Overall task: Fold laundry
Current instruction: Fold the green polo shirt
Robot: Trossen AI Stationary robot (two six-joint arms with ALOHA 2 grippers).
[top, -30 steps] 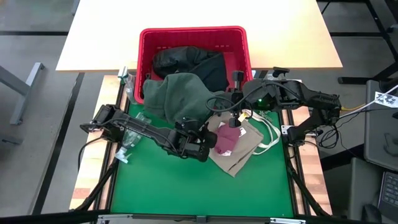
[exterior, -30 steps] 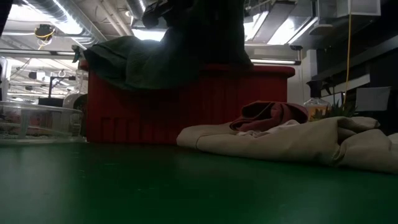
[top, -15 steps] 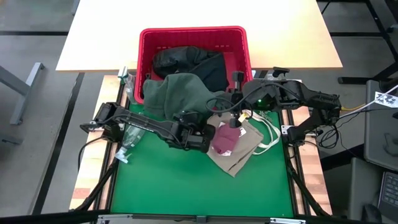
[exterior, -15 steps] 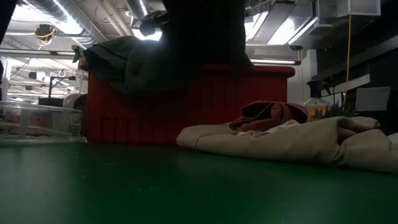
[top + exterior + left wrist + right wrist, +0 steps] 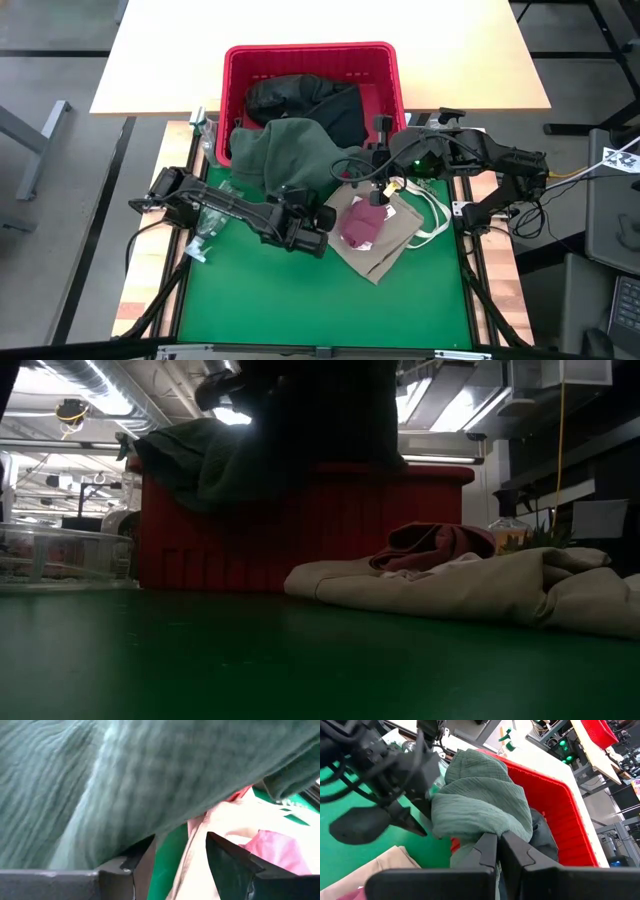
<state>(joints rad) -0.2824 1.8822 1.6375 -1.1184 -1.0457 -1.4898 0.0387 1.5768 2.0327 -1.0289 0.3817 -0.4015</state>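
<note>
One olive-green shirt (image 5: 283, 152) spills over the front rim of a single red basket (image 5: 390, 75), with black garments (image 5: 300, 98) still inside. The left gripper (image 5: 318, 222), jaws apart, sits under the shirt's hanging edge. The right gripper (image 5: 498, 845), jaws closed, is against that shirt, beside one tan top (image 5: 385, 245) and one maroon piece (image 5: 360, 225) on the green mat (image 5: 320, 300).

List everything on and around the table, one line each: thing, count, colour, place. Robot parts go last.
basket: one, red, far end of the green mat.
black garments: a heap, black, inside the basket.
green shirt: one, olive green, draped over the basket's near rim.
tan top: one, tan, on the mat right of centre.
maroon piece: one, maroon, lying on the tan top.
plastic bottle: one, clear, left edge of the mat.
green mat: one, green, between the arms.
left end effector: one, dark, open, by the shirt's hanging edge.
right end effector: one, dark, shut, above the maroon piece.
</note>
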